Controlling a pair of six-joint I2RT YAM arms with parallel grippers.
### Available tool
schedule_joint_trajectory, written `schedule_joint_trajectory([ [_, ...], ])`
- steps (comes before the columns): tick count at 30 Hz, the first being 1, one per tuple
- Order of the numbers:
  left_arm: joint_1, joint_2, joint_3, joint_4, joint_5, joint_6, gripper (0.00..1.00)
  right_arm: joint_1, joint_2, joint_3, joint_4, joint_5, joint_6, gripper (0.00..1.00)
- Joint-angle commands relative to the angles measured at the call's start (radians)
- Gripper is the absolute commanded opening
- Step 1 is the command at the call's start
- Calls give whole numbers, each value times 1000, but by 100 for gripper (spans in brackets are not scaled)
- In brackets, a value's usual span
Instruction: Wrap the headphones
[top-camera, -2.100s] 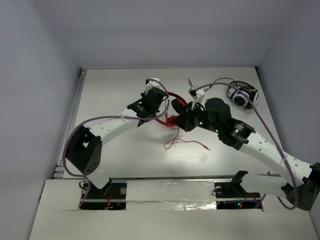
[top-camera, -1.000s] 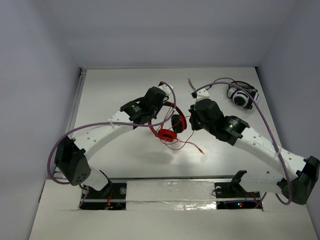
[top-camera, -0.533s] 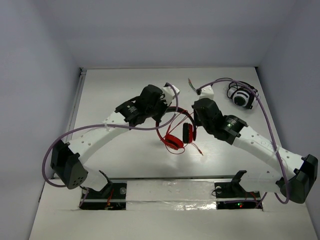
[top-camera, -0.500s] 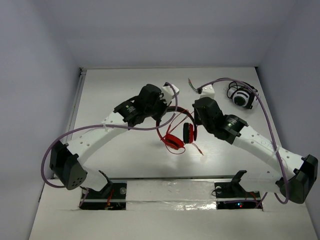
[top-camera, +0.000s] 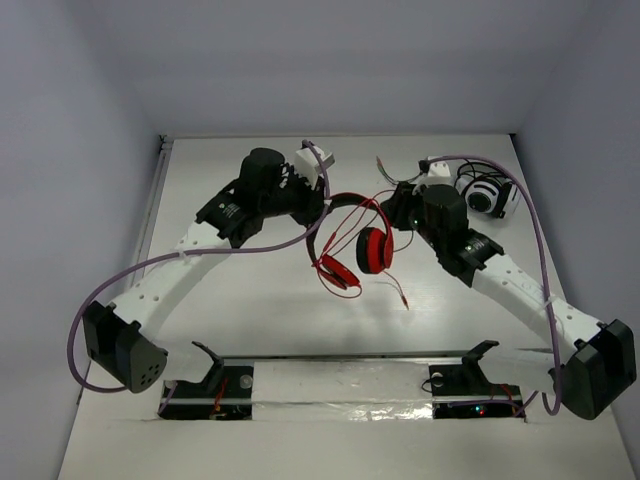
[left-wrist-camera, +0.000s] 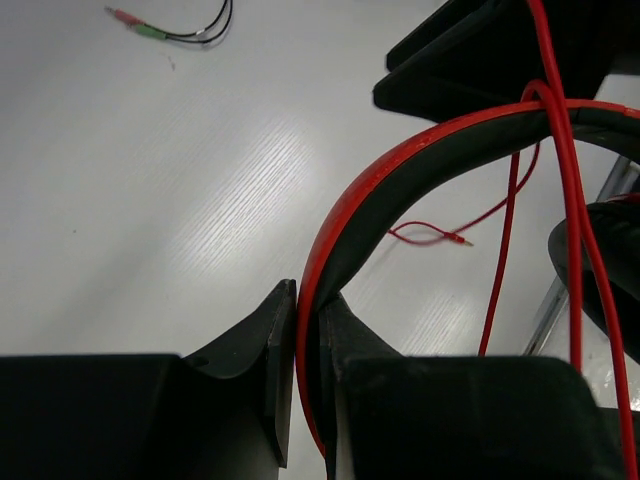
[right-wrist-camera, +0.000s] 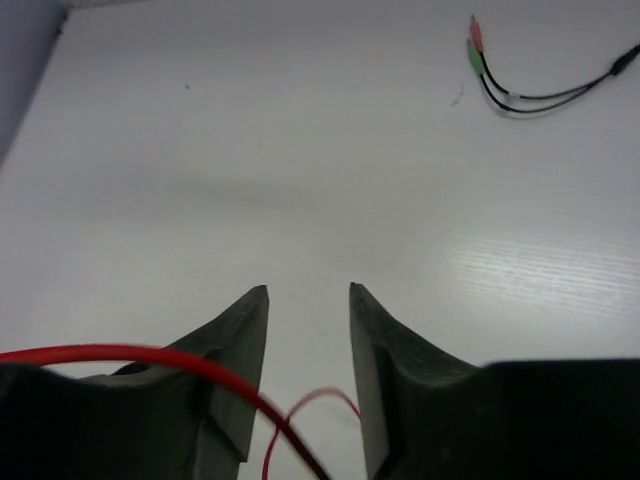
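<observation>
The red headphones (top-camera: 372, 249) hang in the air over the table's middle, held by the headband. My left gripper (top-camera: 313, 190) is shut on the red-and-black headband (left-wrist-camera: 420, 160), which passes between its jaws. The thin red cable (left-wrist-camera: 573, 200) loops over the band and hangs down to the table, its plug (top-camera: 405, 302) lying on the surface. My right gripper (top-camera: 396, 207) is open and empty just right of the headband. In the right wrist view (right-wrist-camera: 308, 290) the red cable (right-wrist-camera: 150, 357) crosses in front of its left finger without being held.
White-and-black headphones (top-camera: 486, 196) sit at the back right. Their dark cable ends in pink and green plugs (right-wrist-camera: 476, 45) on the table beyond my right gripper; the plugs also show in the left wrist view (left-wrist-camera: 135, 22).
My left gripper has lifted the red headphones off the table and moved slightly to the right. The ear cups now hang free. My right gripper has shifted toward the far side, opening.
</observation>
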Motion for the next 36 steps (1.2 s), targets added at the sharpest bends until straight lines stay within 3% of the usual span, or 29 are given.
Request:
schedule_joint_trajectory([
  [1,2,-46,90,105,109,-69,0,-32,-18,-51,309,-280,15,47],
  [4,2,-29,126,103,99,-120,0,-32,8,-80,403,-336,41,53],
  [16,66,14,301,111,53,-291,0,-42,114,-233,666,-411,118,54],
  [27,92,29,335,145,59,-370,0,-42,213,-238,723,-395,108,67],
  [36,102,55,397,134,62,-402,0,-42,276,-232,733,-385,67,65],
])
